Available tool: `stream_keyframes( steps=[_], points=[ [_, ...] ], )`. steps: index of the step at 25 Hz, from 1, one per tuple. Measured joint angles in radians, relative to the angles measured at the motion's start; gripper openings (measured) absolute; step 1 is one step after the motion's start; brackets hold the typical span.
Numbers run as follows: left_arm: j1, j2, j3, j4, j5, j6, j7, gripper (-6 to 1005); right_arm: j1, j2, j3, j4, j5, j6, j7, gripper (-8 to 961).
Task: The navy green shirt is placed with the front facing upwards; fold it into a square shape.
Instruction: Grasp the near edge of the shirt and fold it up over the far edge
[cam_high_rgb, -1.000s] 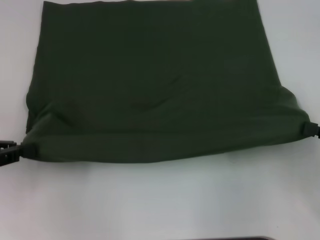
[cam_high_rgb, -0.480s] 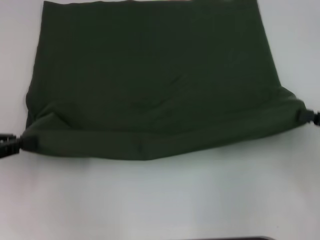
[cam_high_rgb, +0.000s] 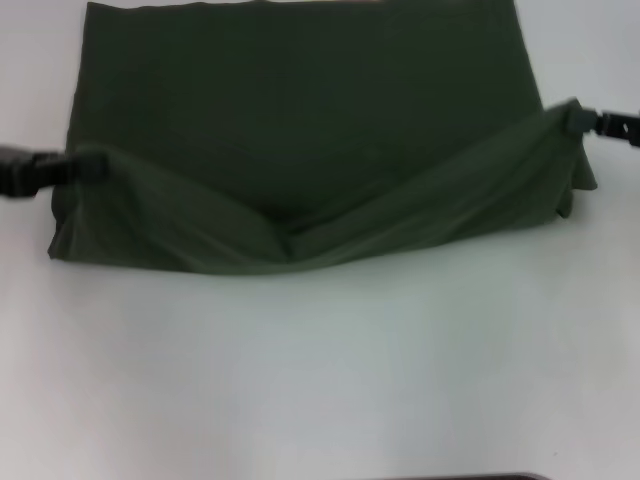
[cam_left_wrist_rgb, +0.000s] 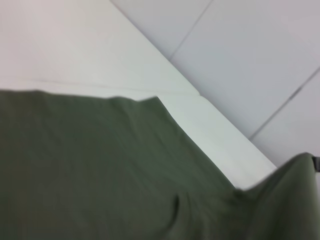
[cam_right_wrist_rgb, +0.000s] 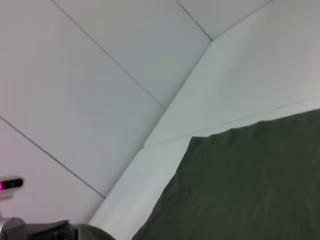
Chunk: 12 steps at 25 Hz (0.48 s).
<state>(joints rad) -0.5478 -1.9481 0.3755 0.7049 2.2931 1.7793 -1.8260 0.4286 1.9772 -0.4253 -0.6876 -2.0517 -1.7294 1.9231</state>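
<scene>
- The navy green shirt (cam_high_rgb: 300, 110) is spread on the white worktop (cam_high_rgb: 320, 370), filling its far half; no lettering or collar is seen from the head view.
- The near edge is lifted at both corners and sags to a low point in the middle, near the cloth lying beneath.
- The left corner is pinched by the left end effector (cam_high_rgb: 85, 165), closed on the fabric at the shirt's left side.
- The right corner is held the same way by the right end effector (cam_high_rgb: 575, 118), closed on the cloth and slightly higher in the head view.
- In the left wrist view, flat cloth and a raised corner at the far side are shown (cam_left_wrist_rgb: 295, 180).
- Step judged: the near-to-far fold, with the hem raised but not yet laid.
- Next move calls for both corners to be carried together toward the far edge, kept level and taut so the sag is drawn out, then lowered with edges aligned.
</scene>
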Motion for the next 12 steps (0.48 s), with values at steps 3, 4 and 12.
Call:
stream_keyframes(
  steps=[3, 4, 12],
  points=[
    [-0.05, 0.003, -0.001, -0.014, 0.0, -0.054, -0.025, 79, 0.045, -0.005, -0.022, -0.001, -0.001, 0.048, 0.02, 11],
    [-0.066, 0.003, -0.002, -0.014, 0.0, -0.073, -0.035, 79, 0.055, -0.006, -0.027, -0.003, -0.001, 0.065, 0.028, 11],
    [-0.176, -0.015, 0.002, -0.024, -0.016, -0.234, -0.082, 82, 0.12, -0.005, -0.056, 0.002, -0.003, 0.224, 0.057, 11]
  ],
)
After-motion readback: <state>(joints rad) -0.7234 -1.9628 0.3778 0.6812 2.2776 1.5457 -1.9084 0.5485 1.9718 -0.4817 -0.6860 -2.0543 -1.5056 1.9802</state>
